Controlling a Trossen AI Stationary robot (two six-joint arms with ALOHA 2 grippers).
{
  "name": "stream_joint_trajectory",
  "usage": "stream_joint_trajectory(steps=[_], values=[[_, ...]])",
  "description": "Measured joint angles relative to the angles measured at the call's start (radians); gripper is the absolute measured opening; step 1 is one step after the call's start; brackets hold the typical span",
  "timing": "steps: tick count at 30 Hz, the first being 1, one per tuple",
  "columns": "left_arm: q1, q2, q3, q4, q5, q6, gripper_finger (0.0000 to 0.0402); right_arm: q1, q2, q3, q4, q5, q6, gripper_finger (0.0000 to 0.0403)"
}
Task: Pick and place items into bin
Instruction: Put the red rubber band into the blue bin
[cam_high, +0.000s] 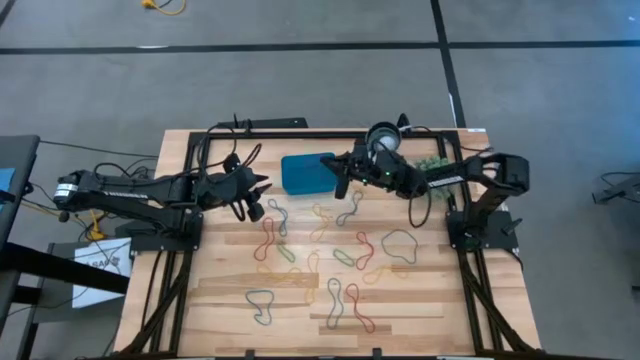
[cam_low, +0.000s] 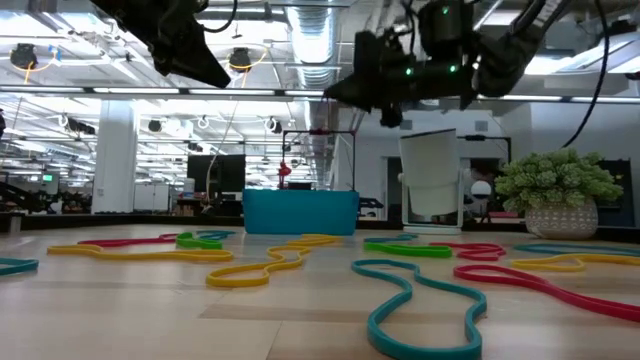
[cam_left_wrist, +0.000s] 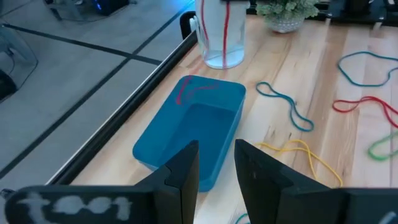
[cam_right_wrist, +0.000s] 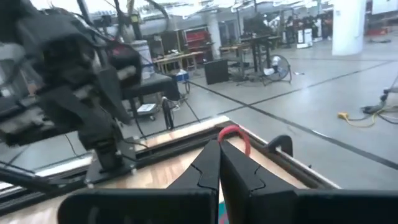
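The teal bin (cam_high: 305, 172) stands near the table's far edge; it also shows in the low view (cam_low: 300, 212). Rubber bands in several colours (cam_high: 340, 255) lie spread flat over the wooden table. My right gripper (cam_right_wrist: 219, 149) hovers level, just above the bin's right end (cam_high: 338, 176), shut on a red band (cam_right_wrist: 233, 132). My left gripper (cam_left_wrist: 216, 155) hangs in the air left of the bin (cam_high: 264, 188), open with nothing between its fingers. It slants down toward the bin (cam_left_wrist: 193, 130). A red streak (cam_left_wrist: 186, 92) shows at the bin's inner far wall; band or reflection, I cannot tell. My right gripper pinches the red band between its two fingertips, coming level from the table's right side. A small arc of the band (cam_right_wrist: 236, 132) sticks out past the tips. Two red strands (cam_left_wrist: 225, 25) hang in front of the cup, clear of the table.
A white cup (cam_high: 382, 138) stands right behind the right gripper, at the far edge. A green plant ball in a pot (cam_low: 558, 190) sits right of it. A black frame rail runs along the table's edges.
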Motion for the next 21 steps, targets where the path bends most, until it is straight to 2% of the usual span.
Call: stream_joint_trajectory(steps=[5,15,21], values=[[0.0,0.0,0.0,-0.001,0.0,0.0,0.0094,-0.016,0.083,0.017,-0.003,0.001,0.038,0.0],[0.0,0.0,0.0,-0.005,-0.001,0.0,0.0094,-0.026,0.271,0.135,-0.005,0.003,0.036,0.0],[0.0,0.0,0.0,-0.005,-0.001,0.0,0.0094,-0.026,0.342,0.197,-0.054,0.004,0.035,0.0]])
